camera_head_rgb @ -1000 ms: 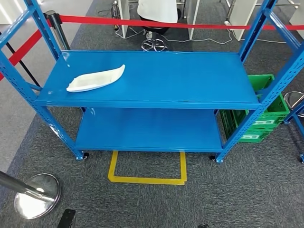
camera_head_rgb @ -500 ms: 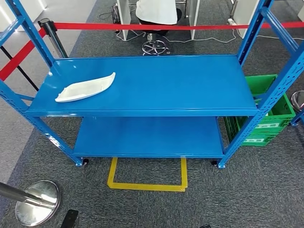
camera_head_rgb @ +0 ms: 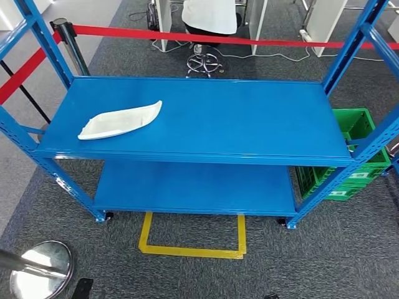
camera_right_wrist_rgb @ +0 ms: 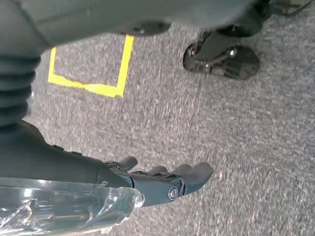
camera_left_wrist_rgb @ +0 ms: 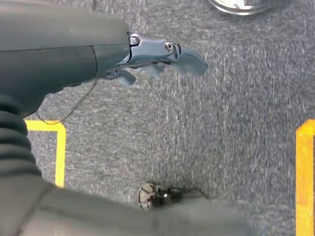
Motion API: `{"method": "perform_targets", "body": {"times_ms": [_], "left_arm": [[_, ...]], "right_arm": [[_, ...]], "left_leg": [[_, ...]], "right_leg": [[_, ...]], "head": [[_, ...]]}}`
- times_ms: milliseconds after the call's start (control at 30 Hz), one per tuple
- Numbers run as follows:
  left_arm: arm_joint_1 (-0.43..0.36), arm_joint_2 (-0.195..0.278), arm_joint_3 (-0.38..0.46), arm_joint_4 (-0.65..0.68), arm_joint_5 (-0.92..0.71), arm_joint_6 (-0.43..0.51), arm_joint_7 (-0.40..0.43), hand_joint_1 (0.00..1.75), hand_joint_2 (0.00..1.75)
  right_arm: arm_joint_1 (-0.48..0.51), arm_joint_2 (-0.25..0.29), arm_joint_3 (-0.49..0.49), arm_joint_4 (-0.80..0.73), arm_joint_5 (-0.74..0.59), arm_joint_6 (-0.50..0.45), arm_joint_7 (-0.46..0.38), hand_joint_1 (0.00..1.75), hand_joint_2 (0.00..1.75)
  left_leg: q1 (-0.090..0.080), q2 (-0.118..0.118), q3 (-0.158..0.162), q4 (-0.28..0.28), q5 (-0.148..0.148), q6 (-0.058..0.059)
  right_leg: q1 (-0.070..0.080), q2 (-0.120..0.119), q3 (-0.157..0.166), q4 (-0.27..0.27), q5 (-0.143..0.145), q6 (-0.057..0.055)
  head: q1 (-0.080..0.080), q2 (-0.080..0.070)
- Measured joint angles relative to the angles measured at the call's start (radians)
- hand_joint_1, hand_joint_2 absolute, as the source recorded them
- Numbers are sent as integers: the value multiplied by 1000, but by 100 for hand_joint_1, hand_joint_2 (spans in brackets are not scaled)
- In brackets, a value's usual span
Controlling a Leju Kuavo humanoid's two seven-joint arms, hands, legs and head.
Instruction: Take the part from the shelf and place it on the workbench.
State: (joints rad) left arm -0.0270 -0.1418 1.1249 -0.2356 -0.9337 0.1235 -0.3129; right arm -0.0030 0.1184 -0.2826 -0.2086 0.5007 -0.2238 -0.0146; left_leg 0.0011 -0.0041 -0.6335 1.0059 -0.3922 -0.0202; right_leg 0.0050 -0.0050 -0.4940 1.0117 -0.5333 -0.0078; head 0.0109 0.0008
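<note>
Hands first: the left hand [camera_left_wrist_rgb: 159,54] hangs over grey carpet [camera_left_wrist_rgb: 230,128], its fingers stretched out nearly straight and a little apart, with nothing in them. Yellow floor tape [camera_left_wrist_rgb: 59,152] shows on the carpet below it. The right hand [camera_right_wrist_rgb: 163,179] also hangs above the carpet, fingers extended and loosely spread, holding nothing; a clear plastic wrap [camera_right_wrist_rgb: 67,206] covers part of the arm behind it.

Out in front, in the head view, stands a blue metal shelf [camera_head_rgb: 235,124] with two decks. The part [camera_head_rgb: 120,120], a long white curved piece pointed at one end, lies flat on the upper deck near its front-left corner, its pointed end angled toward the middle of the deck. A square outline of yellow tape [camera_head_rgb: 191,240] marks the carpet just before the shelf's lower front edge. A green crate [camera_head_rgb: 357,149] sits on the floor past the shelf's right end. A red barrier belt [camera_head_rgb: 212,37] runs behind the shelf, and a chrome stanchion base [camera_head_rgb: 40,271] rests on the carpet at front left. Beyond the belt a person in a white top [camera_head_rgb: 209,15] sits on a wheeled stool.
</note>
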Motion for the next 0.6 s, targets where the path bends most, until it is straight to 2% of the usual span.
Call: {"method": "perform_targets", "body": {"times_ms": [67,133,233,267,600], "left_arm": [[7,7,-47,-5,46,-6,15,0,87],[15,13,-97,-11,92,-12,31,0,0],[28,23,-176,-21,161,-21,53,0,0],[32,27,-202,-24,184,-23,61,0,0],[75,57,-459,-57,397,-51,131,0,0]], "right_arm": [[8,-2,8,-8,-25,11,0,0,87],[16,-6,16,-16,-50,21,1,0,0],[27,-12,32,-28,-86,38,2,0,0],[31,-14,38,-32,-99,43,2,0,0],[68,-40,99,-71,-212,93,5,0,0]], "left_leg": [[-1,0,1,0,-4,5],[-2,0,1,0,-6,7],[-3,0,2,0,-8,9],[-3,0,2,0,-8,10],[-1,0,11,-1,-8,9]], "right_leg": [[0,0,5,-8,-1,2],[-1,0,7,-13,-1,9],[-4,0,9,-18,-1,38],[-5,0,9,-19,0,44],[-4,0,17,-20,-2,46]], "head": [[0,0],[0,0],[0,0],[0,0],[-1,0]]}}
